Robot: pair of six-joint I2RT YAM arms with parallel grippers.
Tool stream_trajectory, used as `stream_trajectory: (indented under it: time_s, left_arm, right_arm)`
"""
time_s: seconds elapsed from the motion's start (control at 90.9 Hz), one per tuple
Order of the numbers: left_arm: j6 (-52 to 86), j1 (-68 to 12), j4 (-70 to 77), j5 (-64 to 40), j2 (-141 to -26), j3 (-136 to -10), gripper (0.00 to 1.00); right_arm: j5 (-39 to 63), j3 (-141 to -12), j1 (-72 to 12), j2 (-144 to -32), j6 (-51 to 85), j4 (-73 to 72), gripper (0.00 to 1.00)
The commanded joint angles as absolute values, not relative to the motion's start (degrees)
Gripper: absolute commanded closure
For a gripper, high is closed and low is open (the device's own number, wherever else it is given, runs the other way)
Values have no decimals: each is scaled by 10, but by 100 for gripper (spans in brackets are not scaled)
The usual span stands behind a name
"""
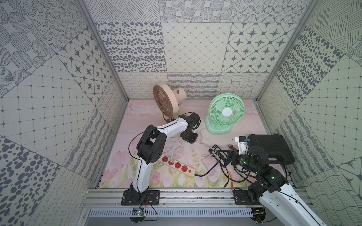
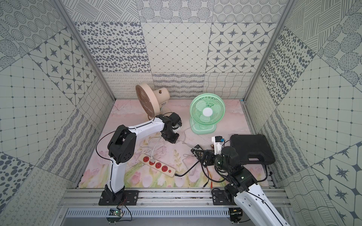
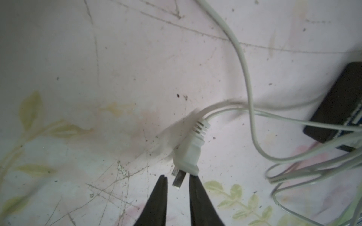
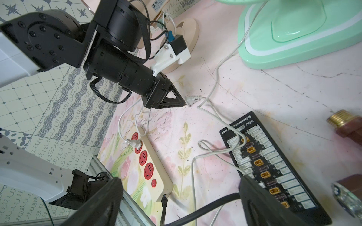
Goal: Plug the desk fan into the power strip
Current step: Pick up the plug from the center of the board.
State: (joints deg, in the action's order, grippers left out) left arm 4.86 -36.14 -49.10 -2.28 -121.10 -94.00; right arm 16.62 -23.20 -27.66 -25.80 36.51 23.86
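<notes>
- Nearest the camera ran one aluminium rail [image 1: 195,195], carrying the bases of the two arms.
- The right gripper [image 4: 181,179] stood wide apart and empty, above several black cords [image 4: 195,211] and one black connector board [image 4: 274,166].
- The left gripper [image 3: 177,177] reached out over the middle of the mat with its jaws narrow. The metal prongs of one loose white plug [image 3: 191,152] sat in the gap between the tips, but it could not be told whether they pinched it.
- That plug's white cable [image 4: 217,74] ran toward the base of the green fan [image 1: 225,111].
- There were two fans. The green one stood at the back, and a beige fan [image 1: 166,101] stood beside it on the left arm's side.
- One power strip [image 1: 177,165] lay slantwise at the front of the mat, between the two arm bases and just beside the left arm's upright link. It had four red sockets and one red button. The second socket from the end away from the cord already held another white plug [image 4: 135,143].
- One black case [image 1: 272,148] lay closed on the right arm's side.
- The surface was a pink floral mat [image 1: 137,127], scratched and speckled with dirt.
- Three walls of grey-on-pale patterned tiles enclosed the cell, with metal posts at the back corners.
</notes>
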Motion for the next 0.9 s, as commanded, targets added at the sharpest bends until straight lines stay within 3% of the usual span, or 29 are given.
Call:
stream_trajectory:
  time_s: [0.0, 0.319, 0.594, 0.891]
  left_arm:
    - [20, -359, -523, -56, -1218, -945, 75]
    - [22, -359, -514, -73, -1214, -935, 84]
    - [37, -361, -513, -45, -1168, -910, 100]
    - [82, -365, -560, 53, -1058, -889, 100]
  right_arm:
    - [168, -227, -275, -252, 360, 223, 3]
    - [168, -222, -274, -252, 359, 222, 3]
    - [170, -226, -273, -253, 364, 222, 3]
    - [173, -229, -273, -254, 371, 222, 3]
